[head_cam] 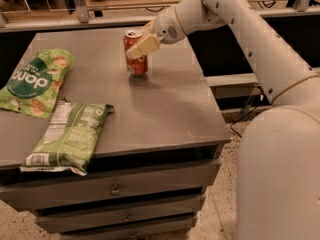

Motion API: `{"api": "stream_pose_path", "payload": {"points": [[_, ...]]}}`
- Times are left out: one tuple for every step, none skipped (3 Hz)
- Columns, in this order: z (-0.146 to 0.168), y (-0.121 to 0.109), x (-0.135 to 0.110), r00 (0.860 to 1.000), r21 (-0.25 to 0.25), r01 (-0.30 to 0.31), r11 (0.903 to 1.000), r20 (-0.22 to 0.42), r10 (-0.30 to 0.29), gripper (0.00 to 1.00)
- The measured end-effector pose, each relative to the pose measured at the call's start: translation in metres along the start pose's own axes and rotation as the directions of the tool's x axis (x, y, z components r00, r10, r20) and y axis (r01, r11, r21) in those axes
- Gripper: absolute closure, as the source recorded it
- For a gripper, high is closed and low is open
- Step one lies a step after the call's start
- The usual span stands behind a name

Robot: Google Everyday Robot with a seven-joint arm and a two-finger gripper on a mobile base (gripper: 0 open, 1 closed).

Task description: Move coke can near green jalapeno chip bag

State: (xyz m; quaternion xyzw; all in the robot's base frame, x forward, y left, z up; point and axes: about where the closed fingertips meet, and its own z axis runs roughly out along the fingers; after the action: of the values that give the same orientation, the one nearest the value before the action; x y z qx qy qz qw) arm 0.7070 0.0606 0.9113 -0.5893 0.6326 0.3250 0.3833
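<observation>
The white arm [240,29] is reaching in from the right over the flat grey top of a metal drawer cabinet [165,109], and its two-finger gripper [136,48] is sitting at the far middle of that surface, clasping the small red coke can with white script and a silver top [138,65]. One pale beige finger [144,45] is lying slantwise across the can's upper front, while the other is hiding behind the can. The coke can is standing roughly upright, its base at or just above the tabletop with a soft shadow under it. The oblong, crinkly olive-green jalapeno chip bag with its white nutrition-label panel [70,136] is lying flat at the near left corner, its lower end hanging slightly over the front edge, well apart from the can. A brighter green snack bag with a dark circle and big white letters [35,81] is lying beyond it along the left side, the two bags nearly touching. The robot's bulky white body [280,174] is filling the lower right, beside the cabinet's drawers [115,189].
</observation>
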Motion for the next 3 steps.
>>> {"api": "stream_pose_path", "payload": {"points": [[0.021,0.046,-0.011,0.998,-0.07,0.001,0.9976,-0.057,-0.005,1.0],[0.043,0.075,0.002,0.995,-0.119,-0.018,0.9927,-0.101,0.006,1.0],[0.04,0.075,-0.002,0.995,-0.119,-0.018,0.9927,-0.101,0.006,0.83]]}}
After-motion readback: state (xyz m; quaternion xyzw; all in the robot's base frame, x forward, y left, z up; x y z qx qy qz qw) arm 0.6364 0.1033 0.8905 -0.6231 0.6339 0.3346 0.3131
